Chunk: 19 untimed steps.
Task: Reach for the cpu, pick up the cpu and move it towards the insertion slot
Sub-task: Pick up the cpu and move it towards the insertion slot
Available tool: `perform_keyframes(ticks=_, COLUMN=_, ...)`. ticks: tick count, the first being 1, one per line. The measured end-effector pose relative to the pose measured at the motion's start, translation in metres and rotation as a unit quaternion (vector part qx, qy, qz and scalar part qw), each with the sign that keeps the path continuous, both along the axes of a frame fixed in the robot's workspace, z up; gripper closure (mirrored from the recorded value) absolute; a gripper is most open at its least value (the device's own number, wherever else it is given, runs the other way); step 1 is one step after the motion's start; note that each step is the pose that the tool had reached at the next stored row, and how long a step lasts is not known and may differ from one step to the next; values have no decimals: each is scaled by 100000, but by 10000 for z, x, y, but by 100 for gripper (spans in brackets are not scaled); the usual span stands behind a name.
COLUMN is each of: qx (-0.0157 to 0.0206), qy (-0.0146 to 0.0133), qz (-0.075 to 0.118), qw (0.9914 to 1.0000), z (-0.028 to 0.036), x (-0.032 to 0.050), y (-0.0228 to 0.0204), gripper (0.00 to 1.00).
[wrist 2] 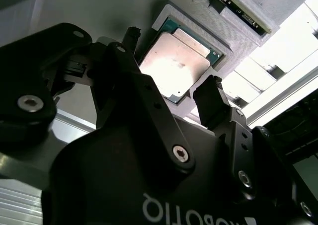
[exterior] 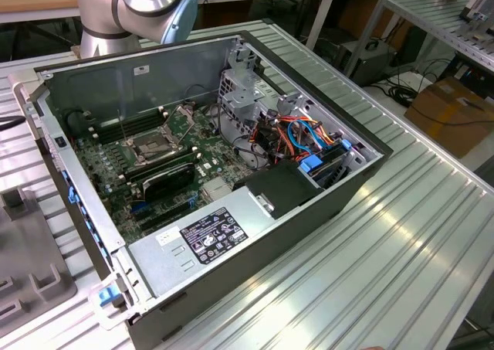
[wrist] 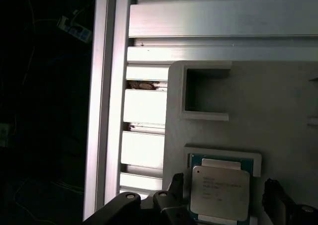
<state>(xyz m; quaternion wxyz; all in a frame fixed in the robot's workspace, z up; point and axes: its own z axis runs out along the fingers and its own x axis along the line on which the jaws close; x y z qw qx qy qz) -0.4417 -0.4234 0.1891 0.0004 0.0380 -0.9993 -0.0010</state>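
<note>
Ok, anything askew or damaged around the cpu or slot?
Nothing stands out. The cpu lies flat and square in its recess in the grey holder, with the open gripper straddling it. In the exterior view the slot looks intact.

cpu (wrist 2: 179, 68) with dull metal face, matt grey plastic tray (wrist: 278, 111), shiny ribbed aluminium table (exterior: 401, 234), matt black gripper (wrist 2: 171, 61), grey sheet-metal computer case (exterior: 154, 76)
</note>
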Motion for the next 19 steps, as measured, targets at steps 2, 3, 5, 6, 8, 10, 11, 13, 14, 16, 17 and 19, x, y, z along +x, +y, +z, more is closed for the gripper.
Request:
perform_keyframes(ticks=2, qx=19, qy=9, qz=4, qw=100000, z=-9, x=0, y=1, gripper=27)
perform_keyframes(ticks=3, qx=21, qy=12, qz=0, qw=100000, z=-10, x=-1, y=1, gripper=27)
perform_keyframes(ticks=5, qx=27, qy=4, qz=-1, qw=100000, z=-12, x=0, y=1, gripper=27)
perform_keyframes(ticks=6, qx=23, qy=7, qz=0, qw=100000, z=-12, x=0, y=1, gripper=43)
perform_keyframes(ticks=8, qx=23, qy=8, qz=-1, qw=100000, z=-12, x=0, y=1, gripper=44)
perform_keyframes(ticks=10, qx=27, qy=7, qz=-1, qw=100000, z=-13, x=0, y=2, gripper=45)
perform_keyframes(ticks=11, qx=25, qy=4, qz=1, qw=100000, z=-13, x=0, y=1, gripper=45)
perform_keyframes(ticks=13, qx=36, qy=-13, qz=1, qw=100000, z=-13, x=0, y=2, gripper=45)
perform_keyframes(ticks=14, qx=40, qy=-19, qz=1, qw=100000, z=-12, x=0, y=2, gripper=45)
perform_keyframes(ticks=16, qx=29, qy=8, qz=1, qw=100000, z=7, x=0, y=2, gripper=45)
perform_keyframes(ticks=17, qx=29, qy=22, qz=-1, qw=100000, z=25, x=0, y=2, gripper=45)
perform_keyframes(ticks=19, qx=26, qy=32, qz=0, qw=100000, z=59, x=0, y=1, gripper=45)
